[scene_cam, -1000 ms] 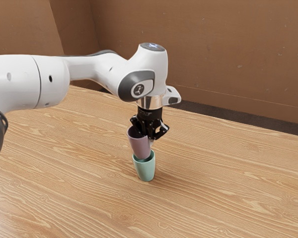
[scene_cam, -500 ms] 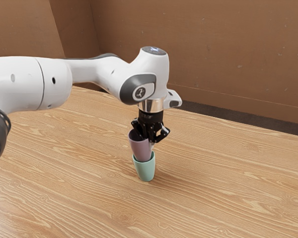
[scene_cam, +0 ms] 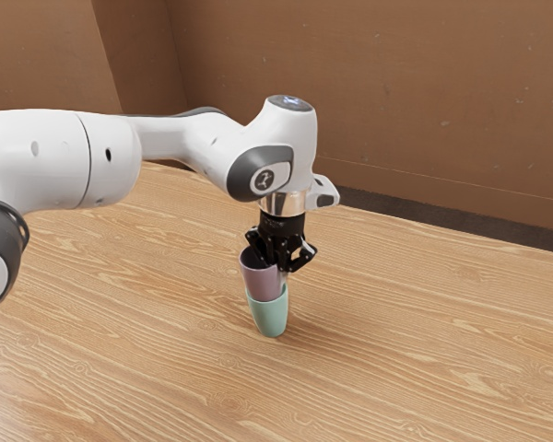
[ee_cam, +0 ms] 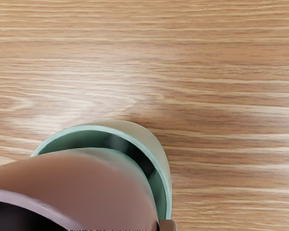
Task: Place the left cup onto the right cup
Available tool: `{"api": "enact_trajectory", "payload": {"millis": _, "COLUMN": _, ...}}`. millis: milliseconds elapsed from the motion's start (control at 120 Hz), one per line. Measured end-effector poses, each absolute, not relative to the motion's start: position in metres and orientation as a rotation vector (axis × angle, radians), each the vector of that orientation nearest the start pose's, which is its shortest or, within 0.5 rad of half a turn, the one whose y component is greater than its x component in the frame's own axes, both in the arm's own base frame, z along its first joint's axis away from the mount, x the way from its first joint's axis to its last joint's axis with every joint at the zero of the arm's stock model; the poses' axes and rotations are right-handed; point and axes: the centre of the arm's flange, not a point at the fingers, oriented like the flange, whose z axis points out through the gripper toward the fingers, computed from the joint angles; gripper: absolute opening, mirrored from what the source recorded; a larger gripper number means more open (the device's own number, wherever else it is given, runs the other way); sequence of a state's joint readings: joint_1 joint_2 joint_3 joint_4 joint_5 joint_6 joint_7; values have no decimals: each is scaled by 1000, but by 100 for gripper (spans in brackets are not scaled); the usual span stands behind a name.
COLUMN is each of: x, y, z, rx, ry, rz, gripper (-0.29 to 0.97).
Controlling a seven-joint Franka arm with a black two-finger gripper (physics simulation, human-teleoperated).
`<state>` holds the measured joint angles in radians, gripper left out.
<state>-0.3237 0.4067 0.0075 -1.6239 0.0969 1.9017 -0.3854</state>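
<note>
A mauve cup (scene_cam: 261,276) sits partly inside a mint-green cup (scene_cam: 270,315) that stands upright on the wooden table (scene_cam: 424,331). The mauve cup leans slightly toward the exterior view's left. My black gripper (scene_cam: 277,255) reaches down from above and is shut on the mauve cup's rim on the side nearer the exterior view's right. In the wrist view the mauve cup (ee_cam: 72,187) looms just under my hand, with the green cup's rim (ee_cam: 156,154) curving around it.
The tabletop (ee_cam: 183,57) spreads out around the cups on all sides. A brown wall (scene_cam: 424,83) stands behind the table's far edge.
My hand has lowered a little and shifted toward the exterior view's right. The mauve cup has sunk deeper into the green cup and stands more upright.
</note>
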Motion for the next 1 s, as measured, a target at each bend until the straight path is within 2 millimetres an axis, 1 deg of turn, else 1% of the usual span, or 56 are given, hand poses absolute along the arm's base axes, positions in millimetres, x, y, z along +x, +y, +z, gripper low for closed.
{"api": "enact_trajectory", "payload": {"millis": 25, "x": 625, "y": -198, "z": 377, "rx": -3008, "ry": -48, "rz": 134, "gripper": -7}}
{"api": "enact_trajectory", "payload": {"millis": 150, "x": 625, "y": -199, "z": 377, "rx": -3014, "ry": -47, "rz": 138, "gripper": 21}}
{"api": "enact_trajectory", "payload": {"millis": 208, "x": 624, "y": -200, "z": 376, "rx": -3016, "ry": -45, "rz": 140, "gripper": 32}}
{"api": "enact_trajectory", "payload": {"millis": 283, "x": 624, "y": -201, "z": 377, "rx": -3021, "ry": -46, "rz": 140, "gripper": 42}}
{"api": "enact_trajectory", "payload": {"millis": 375, "x": 625, "y": -202, "z": 379, "rx": -3025, "ry": -48, "rz": 137, "gripper": 51}}
{"api": "enact_trajectory", "payload": {"millis": 525, "x": 625, "y": -203, "z": 381, "rx": -3027, "ry": -48, "rz": 131, "gripper": 59}}
{"api": "enact_trajectory", "payload": {"millis": 725, "x": 625, "y": -203, "z": 387, "rx": -3031, "ry": -52, "rz": 118, "gripper": 63}}
{"api": "enact_trajectory", "payload": {"millis": 892, "x": 627, "y": -205, "z": 400, "rx": -3037, "ry": -49, "rz": 83, "gripper": 65}}
{"api": "enact_trajectory", "payload": {"millis": 1000, "x": 629, "y": -209, "z": 421, "rx": -3049, "ry": -42, "rz": 33, "gripper": 66}}
